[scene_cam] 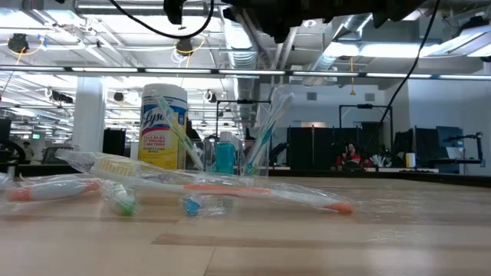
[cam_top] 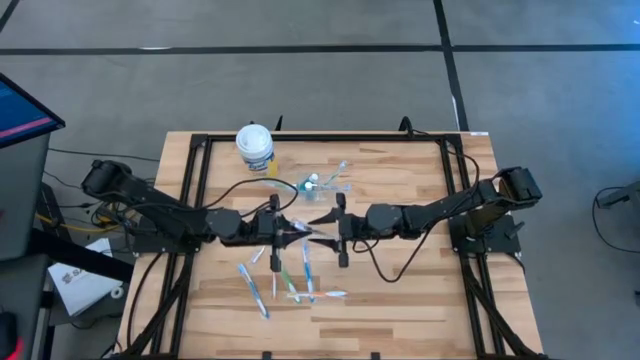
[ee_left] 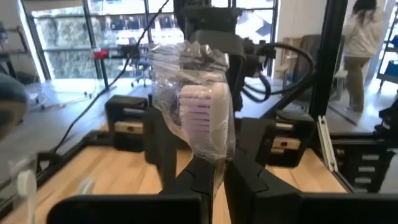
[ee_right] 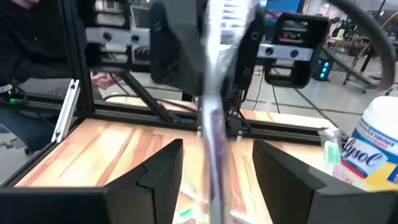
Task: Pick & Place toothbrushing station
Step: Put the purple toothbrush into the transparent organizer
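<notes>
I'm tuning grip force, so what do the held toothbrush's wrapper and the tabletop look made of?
The wrapper on the toothbrush in the left gripper looks like thin clear plastic film: crinkled, glossy, bristles showing through. The tabletop looks like wood, matte, with jointed strips and grain.

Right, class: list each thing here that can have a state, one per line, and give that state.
left gripper: shut on a wrapped toothbrush, held up off the table.
right gripper: open, fingers either side of that toothbrush.
clear cup: holding a few toothbrushes.
yellow canister: upright, lid on.
loose toothbrushes: lying flat, wrapped.
</notes>
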